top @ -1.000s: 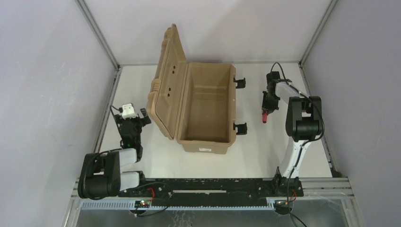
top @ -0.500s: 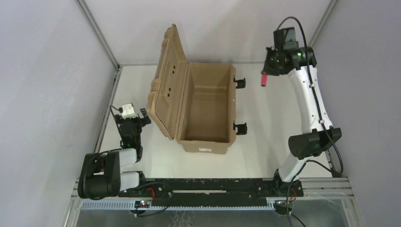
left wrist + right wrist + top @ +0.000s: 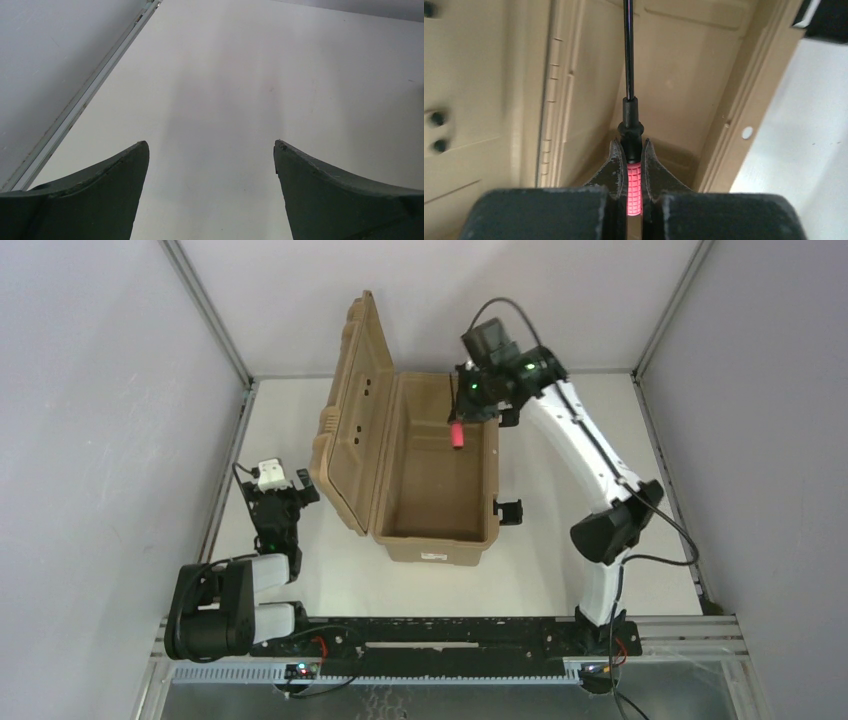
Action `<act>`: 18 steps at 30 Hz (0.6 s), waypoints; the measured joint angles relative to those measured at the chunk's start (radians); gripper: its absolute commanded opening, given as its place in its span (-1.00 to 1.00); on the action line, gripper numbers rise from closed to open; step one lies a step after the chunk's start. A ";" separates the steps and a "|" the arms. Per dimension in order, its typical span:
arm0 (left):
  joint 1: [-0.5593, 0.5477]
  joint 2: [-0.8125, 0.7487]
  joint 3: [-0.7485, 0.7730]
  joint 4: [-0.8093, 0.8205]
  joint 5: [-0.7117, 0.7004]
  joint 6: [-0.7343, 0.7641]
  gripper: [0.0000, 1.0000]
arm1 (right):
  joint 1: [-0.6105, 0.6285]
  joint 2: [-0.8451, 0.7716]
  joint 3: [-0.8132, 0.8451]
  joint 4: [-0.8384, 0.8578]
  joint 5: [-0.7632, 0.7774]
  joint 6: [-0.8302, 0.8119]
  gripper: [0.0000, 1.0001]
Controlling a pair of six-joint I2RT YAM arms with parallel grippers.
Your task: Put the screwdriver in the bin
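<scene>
The white table [image 3: 330,570] bears the tan bin [image 3: 432,545], which stands open on it directly below the right gripper [image 3: 466,412] and just to the right of the left gripper [image 3: 283,492]. Its ribbed lid [image 3: 350,410] is raised on the side facing the left gripper, and the two black latches [image 3: 508,510] hang on the opposite side. Ahead of the left gripper the tabletop runs pale and matte, with a metal rail [image 3: 85,100] along its left edge.
</scene>
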State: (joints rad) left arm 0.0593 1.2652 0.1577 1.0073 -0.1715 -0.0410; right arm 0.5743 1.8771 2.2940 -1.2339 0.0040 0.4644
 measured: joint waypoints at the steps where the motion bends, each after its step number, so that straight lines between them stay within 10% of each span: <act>1: 0.000 0.000 0.000 0.000 0.000 0.000 1.00 | 0.005 0.017 -0.037 0.015 -0.013 0.007 -1.00; 18: 0.000 0.000 0.000 0.000 0.000 0.000 1.00 | 0.035 0.437 -0.278 0.243 0.000 0.019 -1.00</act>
State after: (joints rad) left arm 0.0593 1.2652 0.1577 1.0073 -0.1715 -0.0410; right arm 0.6090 2.3138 2.0155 -0.9913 0.0044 0.4839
